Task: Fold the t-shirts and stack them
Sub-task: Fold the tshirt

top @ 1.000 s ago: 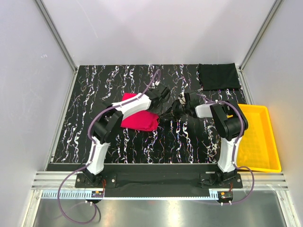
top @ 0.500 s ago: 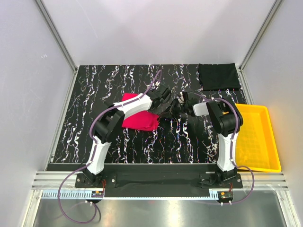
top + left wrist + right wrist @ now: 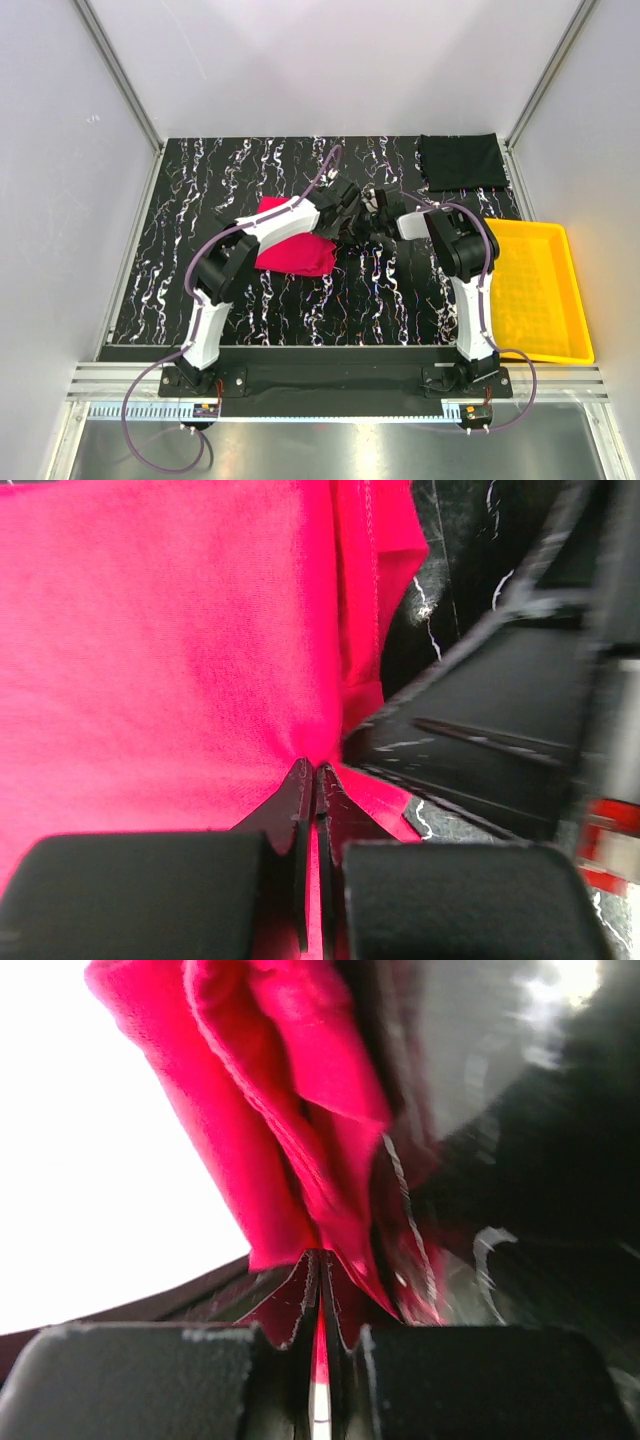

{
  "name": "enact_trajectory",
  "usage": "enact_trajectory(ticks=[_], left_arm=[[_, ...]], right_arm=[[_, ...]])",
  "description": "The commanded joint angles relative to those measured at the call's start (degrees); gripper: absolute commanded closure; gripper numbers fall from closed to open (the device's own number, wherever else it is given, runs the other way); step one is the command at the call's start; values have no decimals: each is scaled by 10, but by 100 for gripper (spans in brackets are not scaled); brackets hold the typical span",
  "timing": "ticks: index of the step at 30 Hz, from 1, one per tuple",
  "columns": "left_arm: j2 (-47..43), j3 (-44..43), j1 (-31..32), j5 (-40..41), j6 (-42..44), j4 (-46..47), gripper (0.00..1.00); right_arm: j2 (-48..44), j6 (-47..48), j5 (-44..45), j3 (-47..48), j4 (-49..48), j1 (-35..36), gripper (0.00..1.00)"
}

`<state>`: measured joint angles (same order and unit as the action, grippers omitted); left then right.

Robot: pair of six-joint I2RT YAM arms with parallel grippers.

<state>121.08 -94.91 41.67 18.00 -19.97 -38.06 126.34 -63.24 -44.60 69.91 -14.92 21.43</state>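
The red t-shirt (image 3: 292,252) lies bunched left of the table's middle, and its right edge runs under both grippers. My left gripper (image 3: 350,213) is shut on a pinch of that red cloth (image 3: 180,660), which fills the left wrist view. My right gripper (image 3: 373,220) sits just to its right, almost touching it. It is shut on a fold of the same red shirt (image 3: 290,1080), which rises from its fingertips. The black t-shirt (image 3: 462,162) lies folded flat in the back right corner, away from both grippers.
A yellow plastic tray (image 3: 535,228) sits at the table's right edge, beside the right arm. The black white-veined tabletop (image 3: 400,300) ends at grey walls on the left, back and right.
The left gripper has shut on the red shirt's edge. The right gripper has moved left and up to meet it and has closed on the same cloth.
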Motion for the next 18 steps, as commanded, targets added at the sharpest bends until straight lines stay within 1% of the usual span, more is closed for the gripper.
enact_trajectory(ticks=[1, 3, 5, 8, 18], left_arm=[[-49, -22, 0, 5, 5, 4, 100], [-49, -22, 0, 2, 7, 4, 100], [-51, -22, 0, -5, 5, 3, 100], [-56, -23, -1, -15, 2, 2, 100], [-54, -33, 0, -51, -19, -2, 100]], right_arm=[[16, -7, 2, 26, -12, 15, 93], [21, -5, 8, 30, -11, 19, 93], [22, 7, 21, 31, 10, 21, 93], [21, 36, 57, 34, 66, 25, 93], [5, 75, 130, 26, 132, 27, 93]])
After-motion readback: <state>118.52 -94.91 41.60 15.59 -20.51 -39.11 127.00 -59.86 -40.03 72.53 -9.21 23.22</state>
